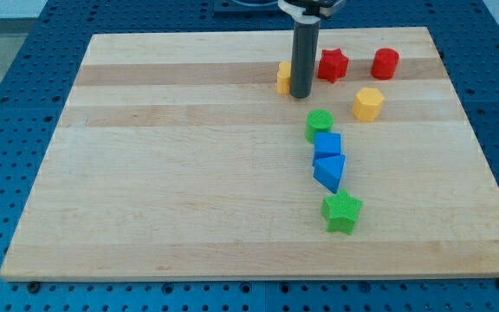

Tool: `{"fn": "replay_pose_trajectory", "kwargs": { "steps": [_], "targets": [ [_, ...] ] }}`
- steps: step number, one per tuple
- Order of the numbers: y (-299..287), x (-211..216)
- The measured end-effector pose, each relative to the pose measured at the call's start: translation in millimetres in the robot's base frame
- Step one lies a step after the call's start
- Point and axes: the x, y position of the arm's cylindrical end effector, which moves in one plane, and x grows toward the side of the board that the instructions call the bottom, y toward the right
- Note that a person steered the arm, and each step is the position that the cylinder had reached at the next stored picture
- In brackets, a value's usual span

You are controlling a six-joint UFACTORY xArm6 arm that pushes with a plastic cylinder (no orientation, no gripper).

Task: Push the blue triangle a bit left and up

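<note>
The blue triangle lies right of the board's middle, touching the blue cube just above it. My tip stands well above them toward the view's top, right beside a yellow block that the rod partly hides. A green cylinder sits right above the blue cube, between my tip and the triangle. A green star lies just below the triangle.
A red star and a red cylinder sit near the board's top right. A yellow hexagon lies below them. The wooden board rests on a blue perforated table.
</note>
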Motion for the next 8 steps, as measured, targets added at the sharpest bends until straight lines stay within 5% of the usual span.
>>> {"fn": "replay_pose_trajectory", "kwargs": {
  "steps": [3, 7, 8],
  "targets": [
    [-16, -21],
    [186, 14],
    [183, 43]
  ]
}}
